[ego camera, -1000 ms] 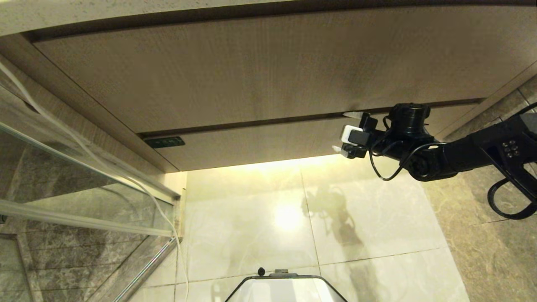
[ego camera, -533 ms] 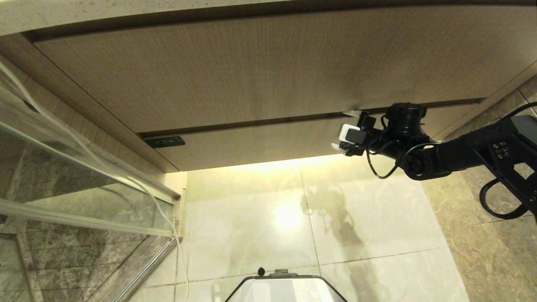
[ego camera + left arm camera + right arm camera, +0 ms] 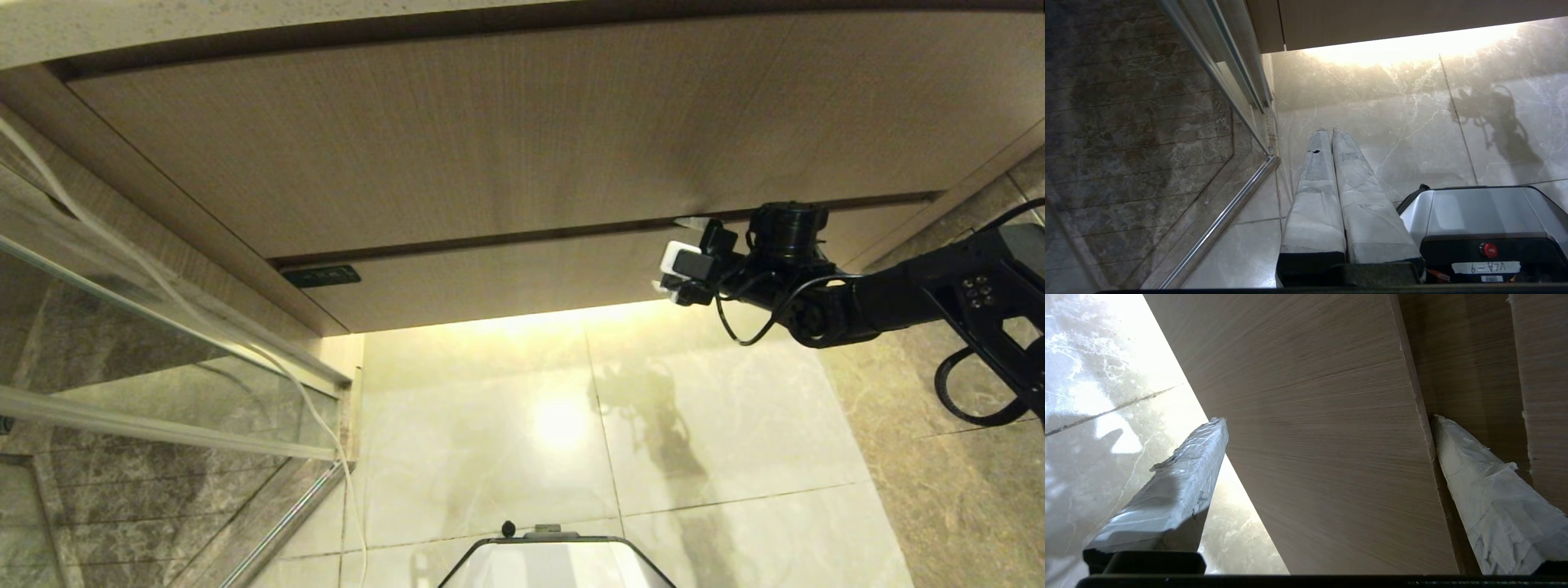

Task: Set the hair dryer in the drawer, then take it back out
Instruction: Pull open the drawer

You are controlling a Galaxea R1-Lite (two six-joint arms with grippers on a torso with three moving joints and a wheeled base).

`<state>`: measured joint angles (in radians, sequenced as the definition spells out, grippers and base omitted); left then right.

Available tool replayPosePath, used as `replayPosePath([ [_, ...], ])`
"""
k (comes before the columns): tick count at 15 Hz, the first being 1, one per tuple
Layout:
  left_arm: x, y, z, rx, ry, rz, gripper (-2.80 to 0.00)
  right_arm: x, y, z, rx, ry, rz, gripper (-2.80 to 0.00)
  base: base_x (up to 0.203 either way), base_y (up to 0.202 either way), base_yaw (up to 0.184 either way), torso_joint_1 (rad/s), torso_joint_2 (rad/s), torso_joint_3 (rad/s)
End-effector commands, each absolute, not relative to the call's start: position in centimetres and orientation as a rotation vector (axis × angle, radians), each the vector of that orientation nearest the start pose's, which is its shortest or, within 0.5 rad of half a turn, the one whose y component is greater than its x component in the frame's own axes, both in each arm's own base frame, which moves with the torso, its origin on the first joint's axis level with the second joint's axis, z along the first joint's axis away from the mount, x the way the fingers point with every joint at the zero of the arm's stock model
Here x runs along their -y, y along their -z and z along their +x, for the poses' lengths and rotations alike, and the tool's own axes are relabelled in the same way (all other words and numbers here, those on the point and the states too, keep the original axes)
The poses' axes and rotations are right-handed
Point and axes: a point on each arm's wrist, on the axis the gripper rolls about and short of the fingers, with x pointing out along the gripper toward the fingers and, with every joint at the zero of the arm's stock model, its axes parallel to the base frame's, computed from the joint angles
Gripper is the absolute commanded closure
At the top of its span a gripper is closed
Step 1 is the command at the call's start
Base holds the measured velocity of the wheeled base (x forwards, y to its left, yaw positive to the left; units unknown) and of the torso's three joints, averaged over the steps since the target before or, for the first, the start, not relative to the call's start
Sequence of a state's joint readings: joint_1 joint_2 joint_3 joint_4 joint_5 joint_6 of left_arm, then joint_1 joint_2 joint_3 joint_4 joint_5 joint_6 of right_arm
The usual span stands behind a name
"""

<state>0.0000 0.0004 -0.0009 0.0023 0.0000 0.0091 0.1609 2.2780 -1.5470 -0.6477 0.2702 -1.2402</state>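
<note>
With drawer [image 3: 522, 282] shut under the taller wood-grain front panel [image 3: 490, 139], right pincer [image 3: 679, 255] spread wide across the drawer's narrow front near its right end, one fingertip [image 3: 1443, 428] in the gap at the top edge, the other below the bottom edge over the floor [image 3: 571, 425]. Left pincer [image 3: 1327, 130] closed, empty, parked over floor tiles beside robot base [image 3: 1478, 212]. Hair dryer not visible.

The drawer [image 3: 522, 282] front is light-brown wood-grain with a dark label [image 3: 320, 276]; the floor [image 3: 571, 425] is pale veined marble; the right gripper [image 3: 679, 255] has white-wrapped fingers [image 3: 1180, 490].
</note>
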Motion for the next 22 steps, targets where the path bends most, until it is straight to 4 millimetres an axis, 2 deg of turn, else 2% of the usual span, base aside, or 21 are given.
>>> replayPosePath([
  [1, 0.0, -7.5, -2.3, -0.002, 0.0, 0.009, 0.0, -7.9, -15.7, 47.1, 0.186, -0.426, -1.221, -2.8, 0.0, 0.0, 0.0, 0.0, 0.0, 0.0],
  [4, 0.0, -7.6, -2.3, -0.001, 0.0, 0.009, 0.0, -7.1, -15.6, 47.0, 0.136, -0.44, -1.217, -2.8, 0.0, 0.0, 0.0, 0.0, 0.0, 0.0],
  [7, 0.0, -7.6, -2.3, -0.002, 0.0, 0.009, 0.0, -6.3, -14.9, 46.5, 0.001, -0.516, -1.201, -2.8, 0.0, 0.0, 0.0, 0.0, 0.0, 0.0],
  [9, 0.0, -7.5, -2.3, -0.002, 0.0, 0.009, 0.0, -6.1, -15.2, 46.1, -0.041, -0.541, -1.2, -2.8, 0.0, 0.0, 0.0, 0.0, 0.0, 0.0],
  [16, 0.0, -7.6, -2.3, 0.0, 0.0, 0.009, 0.0, -6.0, -15.3, 45.3, -0.073, -0.564, -1.22, -2.8, 0.0, 0.0, 0.0, 0.0, 0.0, 0.0],
  [22, 0.0, -7.5, -2.3, -0.002, 0.0, 0.009, 0.0, -6.3, -16.3, 43.9, -0.161, -0.569, -1.229, -2.8, 0.0, 0.0, 0.0, 0.0, 0.0, 0.0],
])
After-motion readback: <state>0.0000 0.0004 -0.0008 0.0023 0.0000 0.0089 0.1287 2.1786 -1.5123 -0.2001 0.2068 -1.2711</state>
